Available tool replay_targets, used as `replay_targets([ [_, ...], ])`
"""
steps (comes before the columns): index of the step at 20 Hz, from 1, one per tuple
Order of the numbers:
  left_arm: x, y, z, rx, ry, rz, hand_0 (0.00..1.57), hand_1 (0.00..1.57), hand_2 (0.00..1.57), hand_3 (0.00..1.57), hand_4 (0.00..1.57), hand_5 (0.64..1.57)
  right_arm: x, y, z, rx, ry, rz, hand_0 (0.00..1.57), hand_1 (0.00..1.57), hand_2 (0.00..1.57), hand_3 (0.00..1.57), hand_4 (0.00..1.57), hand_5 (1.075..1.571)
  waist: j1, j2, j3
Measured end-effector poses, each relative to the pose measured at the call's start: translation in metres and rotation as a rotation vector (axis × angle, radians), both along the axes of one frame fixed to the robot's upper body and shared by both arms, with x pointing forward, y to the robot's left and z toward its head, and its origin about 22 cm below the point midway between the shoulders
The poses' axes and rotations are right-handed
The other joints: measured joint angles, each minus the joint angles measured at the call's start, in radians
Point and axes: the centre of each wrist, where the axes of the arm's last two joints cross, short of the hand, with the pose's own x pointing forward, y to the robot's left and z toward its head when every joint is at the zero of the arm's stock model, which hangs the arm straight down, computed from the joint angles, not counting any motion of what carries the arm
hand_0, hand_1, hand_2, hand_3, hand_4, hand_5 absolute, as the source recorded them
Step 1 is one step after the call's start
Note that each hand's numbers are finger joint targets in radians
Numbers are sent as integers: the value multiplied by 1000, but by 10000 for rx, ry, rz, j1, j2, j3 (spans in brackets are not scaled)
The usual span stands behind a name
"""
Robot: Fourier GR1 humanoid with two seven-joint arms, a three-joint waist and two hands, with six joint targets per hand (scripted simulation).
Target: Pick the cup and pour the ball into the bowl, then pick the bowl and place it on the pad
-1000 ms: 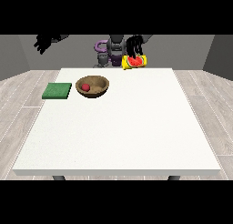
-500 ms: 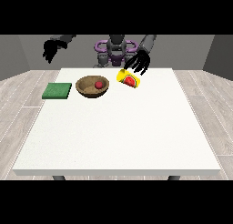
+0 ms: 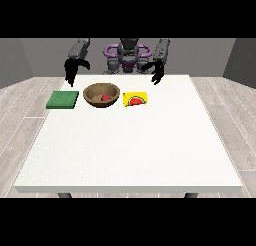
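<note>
The yellow cup (image 3: 135, 99) was seen lying on its side on the white table (image 3: 130, 150), its watermelon picture turned toward the camera, just to the right of the bowl and apart from it. No hand was in contact with it. The red ball (image 3: 105, 97) was found inside the wooden bowl (image 3: 101, 95), resting on the bowl's floor a little right of centre. The bowl stood upright on the table, between the cup and the green pad (image 3: 63, 99). The pad lay flat near the table's left edge, beside the bowl but not touching it, and nothing was set on it.

The hand at the view's right (image 3: 156, 72) was held above the table's far edge, behind the cup and clear of it; its fingers were seen hanging downward, relaxed, and nothing was held in them. The hand at the view's left (image 3: 71, 71) was raised over the far left corner, behind the pad; its fingers were likewise pointed down and loosely spread, with nothing grasped. Both arms were seen bent at the robot's sides.
</note>
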Motion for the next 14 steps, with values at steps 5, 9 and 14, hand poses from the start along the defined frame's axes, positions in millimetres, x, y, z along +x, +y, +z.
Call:
replay_targets([
  [5,-5,13,-2,-775,-319,-557,0,0,0,0,921,1439,3,12,-29,-24,97,-318,0,0,0,0,467,1570,162,187,41],
  [9,-10,19,0,-963,-267,-642,0,0,0,0,936,1434,4,15,-55,12,433,-277,0,0,0,0,425,1570,125,47,53],
  [14,-9,22,17,-1025,-439,-856,0,0,0,0,951,1431,0,5,-82,49,602,-410,0,0,0,0,355,1571,190,116,60],
])
